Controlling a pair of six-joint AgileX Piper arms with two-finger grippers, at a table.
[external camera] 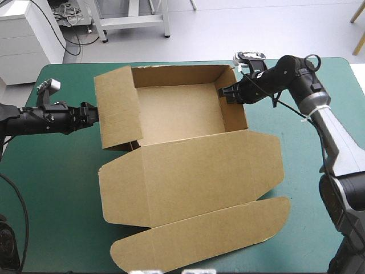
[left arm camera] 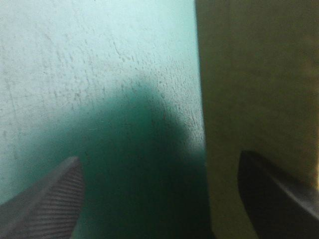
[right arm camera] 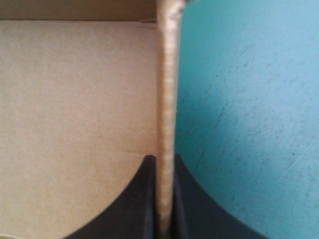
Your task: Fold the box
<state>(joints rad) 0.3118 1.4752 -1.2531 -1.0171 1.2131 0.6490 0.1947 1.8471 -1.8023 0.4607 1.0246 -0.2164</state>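
Item one, your teal-green cover [external camera: 57, 188], carries the brown box [external camera: 177, 111]: an open tray mid-table, walls raised, its lid [external camera: 199, 171] flat toward the near edge. Your right gripper [external camera: 225, 93] is clamped on the tray's right wall [right arm camera: 168, 89], a finger on each side. Your left gripper [external camera: 91, 114] stands with fingers apart at the left wall [external camera: 117, 108].
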